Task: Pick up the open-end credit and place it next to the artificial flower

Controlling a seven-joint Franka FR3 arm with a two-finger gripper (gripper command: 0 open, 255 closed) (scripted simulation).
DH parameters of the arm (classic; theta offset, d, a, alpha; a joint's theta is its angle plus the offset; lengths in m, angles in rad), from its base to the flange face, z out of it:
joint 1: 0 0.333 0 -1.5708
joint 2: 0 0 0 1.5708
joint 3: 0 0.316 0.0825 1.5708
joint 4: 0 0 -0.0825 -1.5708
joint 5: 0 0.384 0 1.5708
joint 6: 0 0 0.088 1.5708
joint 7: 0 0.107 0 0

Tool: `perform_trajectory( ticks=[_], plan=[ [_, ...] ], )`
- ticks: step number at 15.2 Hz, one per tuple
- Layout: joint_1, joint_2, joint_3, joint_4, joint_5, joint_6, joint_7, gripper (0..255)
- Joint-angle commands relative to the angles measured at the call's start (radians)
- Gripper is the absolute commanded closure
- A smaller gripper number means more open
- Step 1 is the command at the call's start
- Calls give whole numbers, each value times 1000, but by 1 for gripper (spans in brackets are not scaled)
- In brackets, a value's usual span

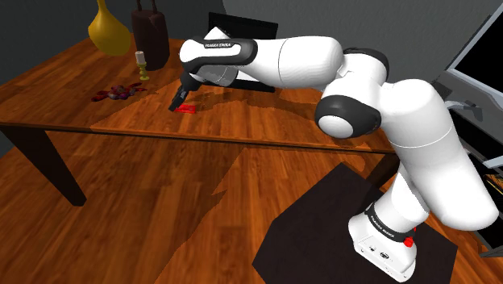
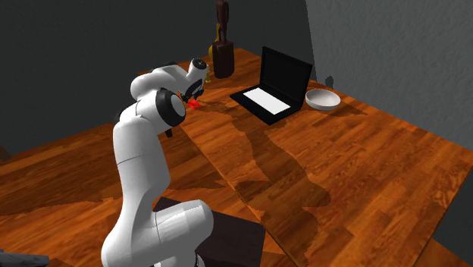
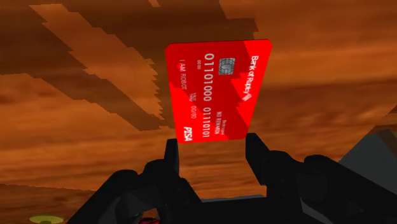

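1. Setting: dark grey walls stand behind a long reddish-brown wooden table (image 1: 266, 121). A black open laptop (image 2: 271, 89) and a white round bowl (image 2: 322, 99) sit toward the second exterior view's right. A yellow bulbous vase (image 1: 109, 28) stands at the shoulder view's upper left.
2. Task item: the thin red rectangular credit card (image 3: 216, 89), printed with white figures and a grey chip, is near the table's front edge. It sits at the tip of the all-black two-finger gripper (image 3: 214, 141).
3. Grip state: the two black fingers (image 3: 172, 159) clasp the card across its width at one short end, each inner face flush against a long edge. The rest of the card projects beyond the tips.
4. Height: it cannot be told whether the card has cleared the wood. In the shoulder view it lies at or just over the surface.
5. Destination: the dark red and purple artificial flower (image 1: 118, 93) lies flat on the table, to the shoulder view's left of the card, near but apart.
6. Handling, assessed: the card is very light, stiff yet liable to bow under squeeze, and smooth-edged. An edge-to-edge hold gives little contact, so the card may pivot or spring out. A hold nearer mid-length would be steadier.
7. Next step, assessed: lift modestly, carry toward the shoulder view's left, and set the card flat just beside the petals without touching them.
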Motion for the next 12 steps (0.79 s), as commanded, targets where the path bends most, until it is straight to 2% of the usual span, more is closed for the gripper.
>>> perform_trajectory(
  ticks=[1, 6, 7, 12],
  plan=[
    [-1, 3, 2, 1, 2, 2, -2, 255],
    [-1, 3, 2, 1, 2, 2, -1, 255],
    [-1, 3, 2, 1, 2, 2, -1, 0],
    [-1, 3, 2, 1, 2, 2, -1, 0]
  ],
)
